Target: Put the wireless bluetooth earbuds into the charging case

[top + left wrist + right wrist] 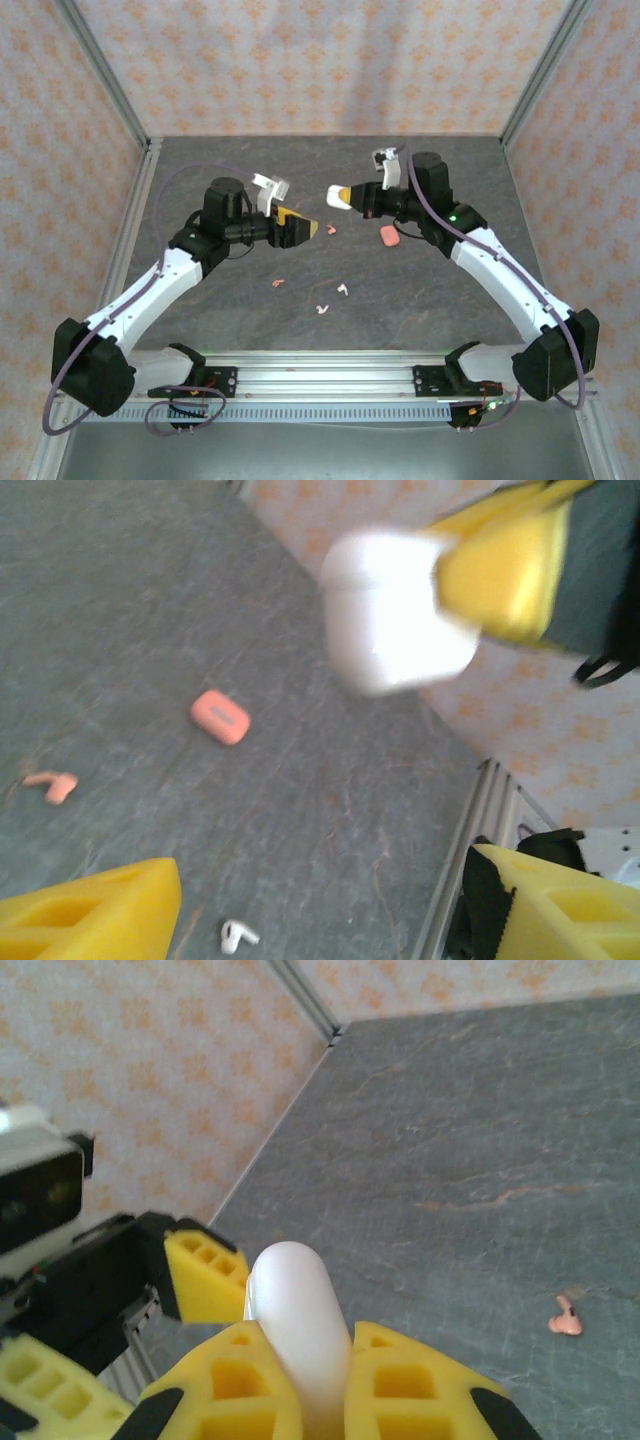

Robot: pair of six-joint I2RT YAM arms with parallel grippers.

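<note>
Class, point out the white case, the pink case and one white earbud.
white case [395, 610], left wrist view, its side.
pink case [220, 717], left wrist view, top middle.
white earbud [236, 936], left wrist view, its body.

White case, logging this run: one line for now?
right gripper shut on white case | left gripper open | pink case on table

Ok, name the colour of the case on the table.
The case is coral-pink; left wrist view.

In right pincer [344, 196], one case [334, 196]; on table [400, 310], other case [390, 235] right of earbuds [343, 289]
</note>
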